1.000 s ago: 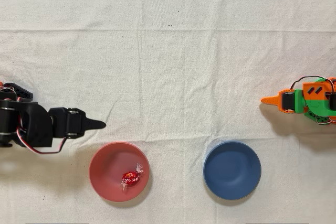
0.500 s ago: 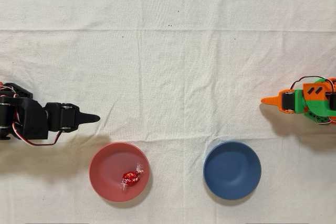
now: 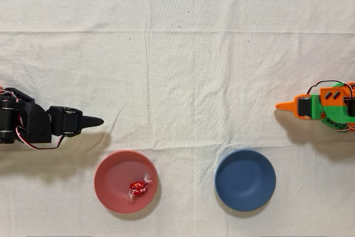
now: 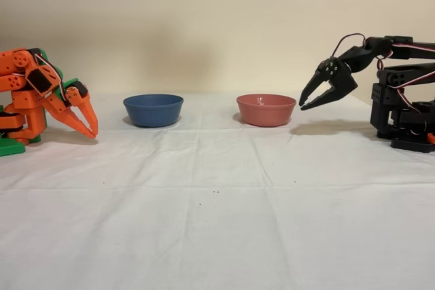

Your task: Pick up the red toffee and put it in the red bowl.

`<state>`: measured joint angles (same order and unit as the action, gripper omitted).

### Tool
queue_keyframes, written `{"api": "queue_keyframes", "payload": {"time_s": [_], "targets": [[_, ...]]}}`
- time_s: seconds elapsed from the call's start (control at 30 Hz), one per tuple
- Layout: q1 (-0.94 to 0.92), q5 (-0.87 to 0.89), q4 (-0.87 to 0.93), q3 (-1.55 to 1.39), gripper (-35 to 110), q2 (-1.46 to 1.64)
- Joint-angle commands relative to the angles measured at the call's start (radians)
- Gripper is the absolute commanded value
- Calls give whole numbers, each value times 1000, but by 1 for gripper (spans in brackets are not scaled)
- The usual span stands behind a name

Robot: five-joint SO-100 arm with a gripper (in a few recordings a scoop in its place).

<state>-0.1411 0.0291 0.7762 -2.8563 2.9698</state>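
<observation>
- Since the earlier frames the black arm has drawn back toward the left edge of the overhead view, its gripper [image 3: 95, 121] now further from the red bowl [image 3: 113, 166] than it was a second ago; the toffee and both bowls have not shifted.
- The red toffee [image 3: 137, 187] lies inside the red bowl, on the bowl's floor toward its right side in the overhead view, one clear wrapper end pointing up and right.
- In the fixed view the red bowl [image 4: 266, 109] stands right of centre on the cloth; the toffee itself cannot be made out over its rim.
- The gripper [image 4: 303, 105] hangs in the air just right of the red bowl in the fixed view, above the cloth, pointed down and to the left. Its two fingers stand a little apart at the tips, with nothing between them.
- A blue bowl [image 3: 245, 180] sits to the right of the red one in the overhead view, well apart from it.
- The idle orange arm [image 3: 319, 105] rests at the right edge of the overhead view.
- A creased white tablecloth [image 3: 183, 59] covers the table.
</observation>
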Motion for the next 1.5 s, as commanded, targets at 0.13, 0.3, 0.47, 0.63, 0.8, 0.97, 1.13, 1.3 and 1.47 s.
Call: {"api": "queue_keyframes", "payload": {"time_s": [0.13,0.3,0.47,0.63,0.8,0.97,1.13,1.3,1.47], "targets": [[6,6,-8,-91,1,80],[8,0,8,-161,1,146],[11,0,-3,-198,1,166],[12,-12,25,-206,1,187],[21,-109,81,-207,1,225],[21,-109,98,-207,1,245],[21,-107,98,-207,1,245],[21,-109,98,-207,1,247],[21,-109,98,-207,1,247]]}}
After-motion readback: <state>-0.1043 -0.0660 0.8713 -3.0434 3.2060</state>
